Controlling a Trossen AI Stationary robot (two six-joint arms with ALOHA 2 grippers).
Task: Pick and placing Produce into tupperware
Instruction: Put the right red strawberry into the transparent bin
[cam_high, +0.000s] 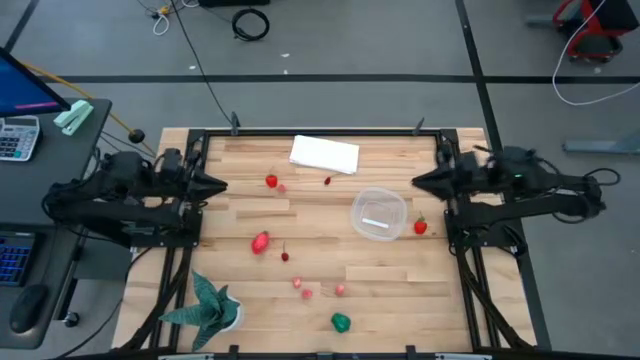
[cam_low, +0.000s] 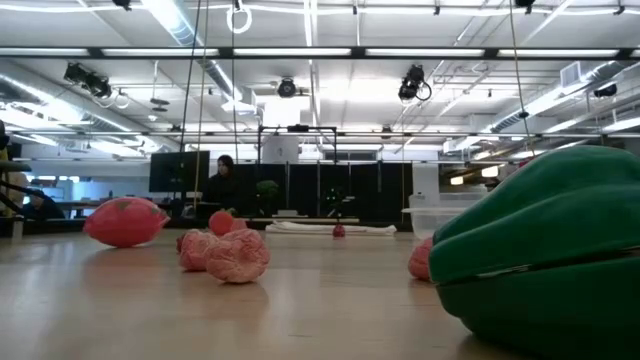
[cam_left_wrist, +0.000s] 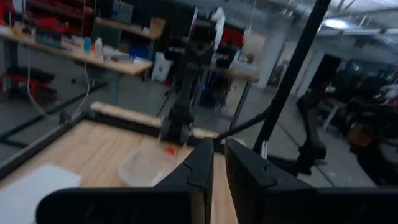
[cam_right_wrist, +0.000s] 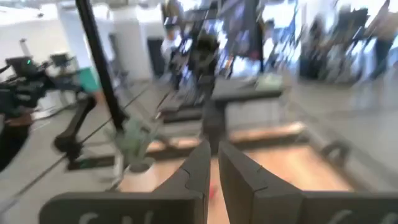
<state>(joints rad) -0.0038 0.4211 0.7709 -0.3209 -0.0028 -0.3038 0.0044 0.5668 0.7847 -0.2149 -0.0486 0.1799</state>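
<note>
Pretty much nothing is done yet, as far as I can tell. The clear tub (cam_high: 378, 214) sits on the wooden table (cam_high: 400, 290) with no fruit in it; there's only a pale smudge on its floor that could be a label or glare, can't say which.

Both arms are moving at the table's edges. The left gripper (cam_high: 218, 185) is pulled back at its side, fingers nearly together with just a thin slit between them in its wrist view, and it has hold of nothing. The right gripper (cam_high: 420, 181) is the same story on the other side: fingers pressed together, empty.

Where the produce is, going by the grippers:
- a strawberry (cam_high: 421, 227) lies just beside the tub, closest to the right gripper, a little in front of and below it
- a small red piece (cam_high: 271, 181) is near the left gripper, just out in front of its tips
- a bigger pink-red one (cam_high: 261, 242) is further out from the left gripper, toward the middle
- a few tiny pink bits (cam_high: 298, 284) and the green pepper (cam_high: 341, 322) are well apart from both grippers, down at the near edge
- one tiny dark red bit (cam_high: 328, 181) lies next to the white cloth (cam_high: 324, 154)

So every piece is left to go. The spiky plant (cam_high: 207, 304) in the corner isn't part of it.
</note>
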